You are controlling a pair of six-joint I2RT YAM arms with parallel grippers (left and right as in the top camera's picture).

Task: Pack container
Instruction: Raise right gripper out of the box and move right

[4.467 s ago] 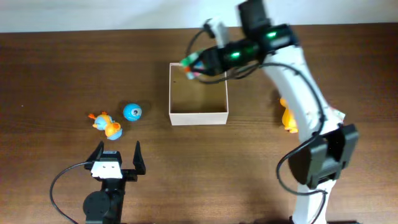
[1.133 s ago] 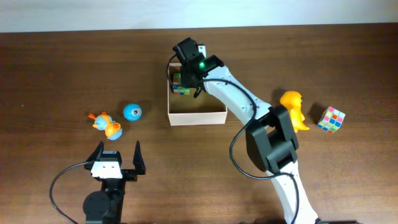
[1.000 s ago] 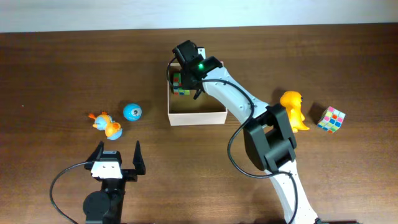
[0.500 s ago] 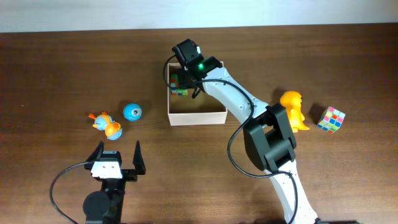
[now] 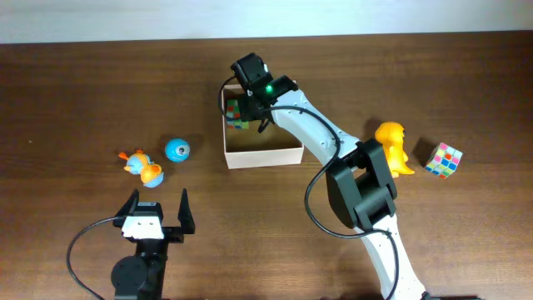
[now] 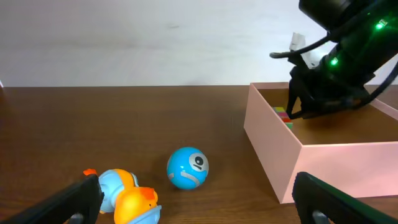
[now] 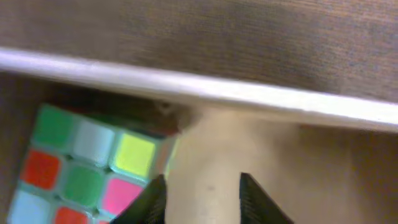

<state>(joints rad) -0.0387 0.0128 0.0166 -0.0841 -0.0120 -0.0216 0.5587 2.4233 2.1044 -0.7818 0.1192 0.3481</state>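
While the right gripper (image 7: 202, 182) hangs low inside the container (image 5: 262, 158), its fingers stand a modest way apart with nothing between them. The colour cube (image 7: 93, 158) sits on the tan floor just to this gripper's left, tucked under the cream wall that runs across ahead of the fingertips. The coming move probably turns on height: with the wall close ahead and the cube close beside, a straight lift looks the safest way out. The container is square, so no long axis matters.

The left gripper (image 5: 157, 205) is wide and empty. The container lies ahead of it and to its right, while a blue ball (image 6: 188, 168) and an orange-and-blue duck (image 6: 127, 196) lie on the counter (image 5: 75, 100) ahead and nearer. A yellow duck (image 5: 391, 146) and a second cube (image 5: 443, 160) lie on the right arm's side, so that arm is nearer to them.

From overhead the wrist hides the right gripper's jaws. Whether a finger touches the cube cannot be told.
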